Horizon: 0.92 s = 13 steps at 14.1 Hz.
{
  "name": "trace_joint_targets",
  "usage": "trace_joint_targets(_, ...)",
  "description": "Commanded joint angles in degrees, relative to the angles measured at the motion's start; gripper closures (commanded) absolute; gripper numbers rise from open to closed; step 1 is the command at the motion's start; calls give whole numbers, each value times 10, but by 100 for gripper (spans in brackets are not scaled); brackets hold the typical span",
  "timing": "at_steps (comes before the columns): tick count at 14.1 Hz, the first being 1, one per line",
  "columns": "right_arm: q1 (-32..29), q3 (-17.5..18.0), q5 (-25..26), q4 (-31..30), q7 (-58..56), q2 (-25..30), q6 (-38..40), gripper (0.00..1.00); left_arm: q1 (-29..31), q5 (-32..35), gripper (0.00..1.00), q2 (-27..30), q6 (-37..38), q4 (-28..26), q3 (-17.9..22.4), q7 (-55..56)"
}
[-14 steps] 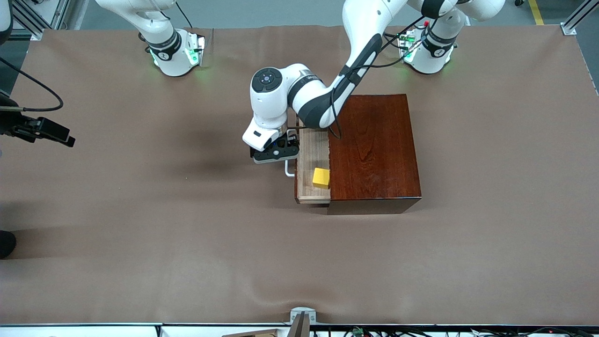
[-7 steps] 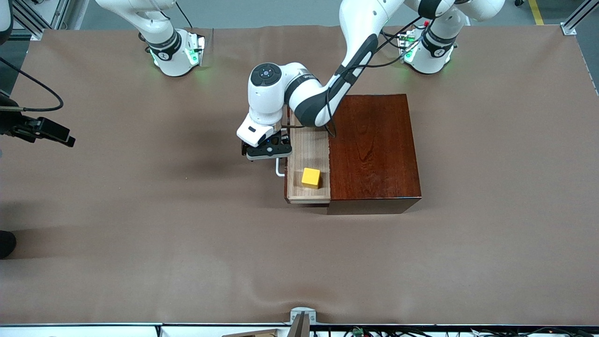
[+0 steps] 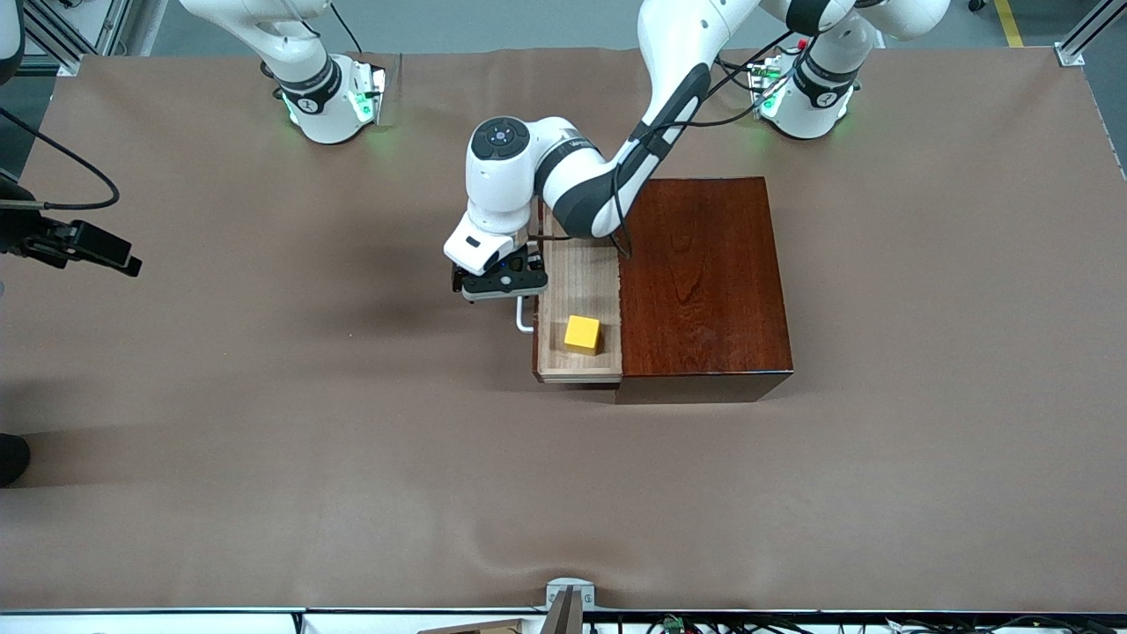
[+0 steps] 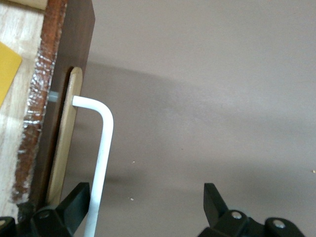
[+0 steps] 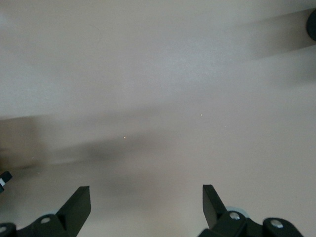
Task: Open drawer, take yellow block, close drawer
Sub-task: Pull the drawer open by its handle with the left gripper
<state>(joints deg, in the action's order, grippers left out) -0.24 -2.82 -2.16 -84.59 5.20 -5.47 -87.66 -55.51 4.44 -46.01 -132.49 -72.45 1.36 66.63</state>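
Note:
The drawer point(image 3: 581, 282) of the reddish-brown wooden box point(image 3: 704, 282) stands partly pulled out toward the right arm's end of the table. The yellow block point(image 3: 582, 334) sits on its pale floor; one corner of the block point(image 4: 7, 69) shows in the left wrist view. My left gripper point(image 3: 500, 283) is at the drawer's front, open. The white handle point(image 4: 101, 158) runs between its wide-apart fingers, close against one finger point(image 4: 74, 200). My right gripper point(image 5: 146, 197) waits open over bare table with nothing between its fingers.
The brown table cloth point(image 3: 352, 440) stretches all round the box. My black right gripper, with its cable point(image 3: 79, 242), hangs over the table's edge at the right arm's end. Both arm bases point(image 3: 330, 101) stand along the table's edge farthest from the front camera.
The drawer has slid farther out toward the right arm's end, and my left gripper moved with the handle. The yellow block now shows fully. The last half second brought almost no motion.

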Motion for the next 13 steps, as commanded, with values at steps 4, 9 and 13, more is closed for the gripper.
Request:
trace_joint_targets(4, -5, 5, 0, 0, 0, 5, 4, 0, -10, -8, 0, 2, -19, 24, -1, 32)
trace_joint_targets(9, -5, 5, 0, 0, 0, 5, 4, 0, -5, -8, 0, 28, -12, 22, 0, 32)
trace_joint_targets(13, -5, 5, 0, 0, 0, 5, 4, 0, 5, -7, 0, 64, 51, 20, 2, 32)
